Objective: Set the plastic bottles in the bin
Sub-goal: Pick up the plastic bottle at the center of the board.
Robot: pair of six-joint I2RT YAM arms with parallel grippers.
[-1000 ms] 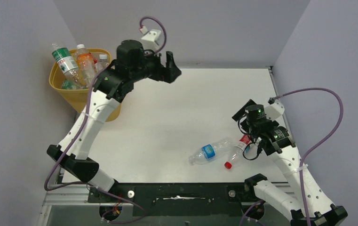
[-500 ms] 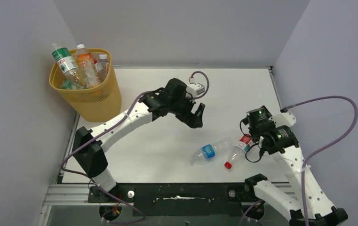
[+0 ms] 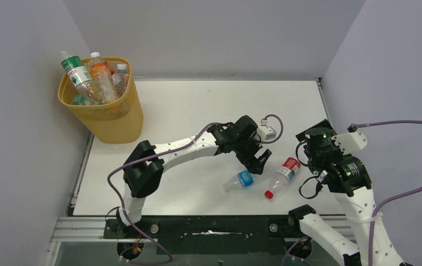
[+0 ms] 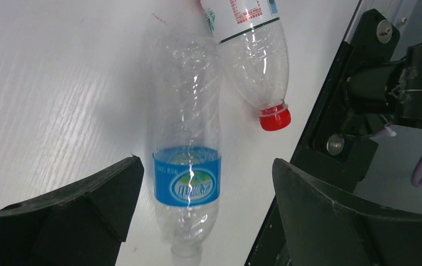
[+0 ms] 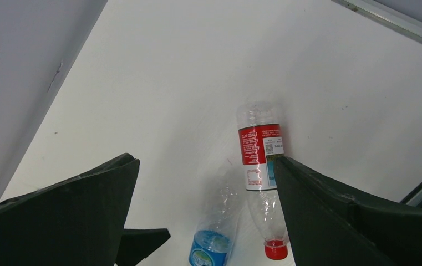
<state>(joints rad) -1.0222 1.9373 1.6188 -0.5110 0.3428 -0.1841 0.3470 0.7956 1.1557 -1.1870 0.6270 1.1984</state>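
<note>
Two plastic bottles lie side by side near the table's front. One is clear with a blue label (image 3: 243, 179), (image 4: 187, 166). The other has a red label and a red cap (image 3: 282, 173), (image 5: 260, 155). My left gripper (image 3: 257, 161), (image 4: 206, 166) is open and hovers just above the blue-labelled bottle, with a finger on each side of it, not touching. My right gripper (image 3: 315, 184), (image 5: 206, 160) is open and empty, raised to the right of the red-labelled bottle. The yellow-orange bin (image 3: 111, 124) stands at the far left, holding several bottles (image 3: 95, 77).
The blue-labelled bottle also shows in the right wrist view (image 5: 214, 235), with one left finger (image 5: 142, 239) beside it. Grey walls close in the table on three sides. The black base rail (image 4: 341, 127) runs along the near edge, right by the bottles.
My left arm has swung from the bin down to the blue-labelled bottle. My right gripper has drawn back to the right, away from the red-labelled bottle.
</note>
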